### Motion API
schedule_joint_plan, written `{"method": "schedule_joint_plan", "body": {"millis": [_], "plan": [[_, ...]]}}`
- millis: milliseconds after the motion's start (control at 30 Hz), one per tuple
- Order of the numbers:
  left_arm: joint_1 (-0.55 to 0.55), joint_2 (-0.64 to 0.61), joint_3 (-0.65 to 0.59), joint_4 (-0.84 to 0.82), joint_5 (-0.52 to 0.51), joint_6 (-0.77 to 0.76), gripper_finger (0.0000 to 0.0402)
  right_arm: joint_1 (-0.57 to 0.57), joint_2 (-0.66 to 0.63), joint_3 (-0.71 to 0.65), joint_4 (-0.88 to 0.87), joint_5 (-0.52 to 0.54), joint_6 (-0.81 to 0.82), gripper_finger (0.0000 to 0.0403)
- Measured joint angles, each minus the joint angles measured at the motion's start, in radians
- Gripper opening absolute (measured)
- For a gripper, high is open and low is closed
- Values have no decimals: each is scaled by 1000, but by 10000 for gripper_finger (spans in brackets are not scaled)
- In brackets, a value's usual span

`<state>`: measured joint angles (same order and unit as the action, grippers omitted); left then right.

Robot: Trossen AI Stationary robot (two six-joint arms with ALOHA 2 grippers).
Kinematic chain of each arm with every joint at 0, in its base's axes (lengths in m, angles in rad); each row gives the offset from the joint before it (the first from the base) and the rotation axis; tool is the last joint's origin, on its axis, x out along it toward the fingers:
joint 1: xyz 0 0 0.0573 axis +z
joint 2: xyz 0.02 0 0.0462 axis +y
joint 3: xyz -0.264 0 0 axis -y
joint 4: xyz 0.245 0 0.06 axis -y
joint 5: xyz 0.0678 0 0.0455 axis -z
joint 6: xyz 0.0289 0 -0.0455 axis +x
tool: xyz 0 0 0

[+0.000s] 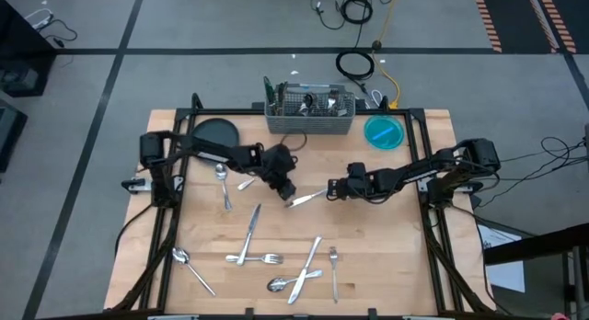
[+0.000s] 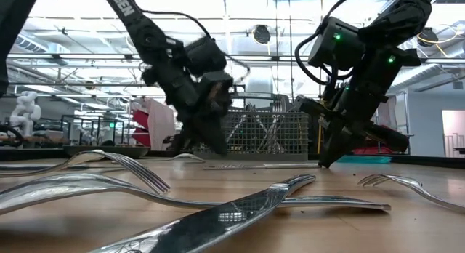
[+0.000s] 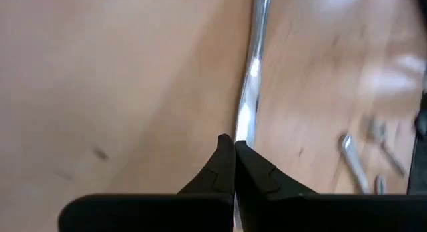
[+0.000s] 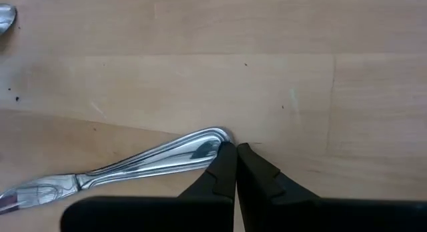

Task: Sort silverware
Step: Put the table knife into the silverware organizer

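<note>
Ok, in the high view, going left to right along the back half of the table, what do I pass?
Dark round plate → left gripper, fingers shut on the knife → grey wire-mesh caddy holding silverware → right gripper, shut at the knife's other end → blue bowl.

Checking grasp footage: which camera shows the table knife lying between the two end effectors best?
The right wrist view: the knife lies across the lower left of the frame, handle end at the shut right end effector. The high view shows it small; the left wrist shows only a strip of it; the low view barely shows it.
</note>
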<state>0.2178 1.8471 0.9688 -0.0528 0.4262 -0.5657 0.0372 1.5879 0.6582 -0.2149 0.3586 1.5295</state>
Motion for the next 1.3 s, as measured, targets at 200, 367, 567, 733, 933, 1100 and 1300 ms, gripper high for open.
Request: {"method": "schedule_joint_plan", "body": {"millis": [200, 367, 567, 733, 933, 1100, 1300], "plan": [[66, -76, 1, -113, -101, 103, 2, 41, -11, 7, 3, -4, 7, 0], [112, -151, 3, -166, -113, 101, 1, 46, -24, 90, -118, 1, -32, 0], [124, -317, 4, -194, -186, 56, 1, 49, -24, 238, -273, 18, -193, 0], [93, -401, 5, -217, -180, -110, 3, 15, -21, 249, -324, -2, -261, 0], [67, -407, 5, -282, -126, -238, 25, 10, -21, 230, -374, -62, -317, 0], [43, -399, 5, -302, -112, -292, 48, 8, -20, 229, -381, -75, -347, 0], [20, -400, 6, -315, -89, -369, 83, 8, 27, 229, -360, -98, -391, 0]]}}
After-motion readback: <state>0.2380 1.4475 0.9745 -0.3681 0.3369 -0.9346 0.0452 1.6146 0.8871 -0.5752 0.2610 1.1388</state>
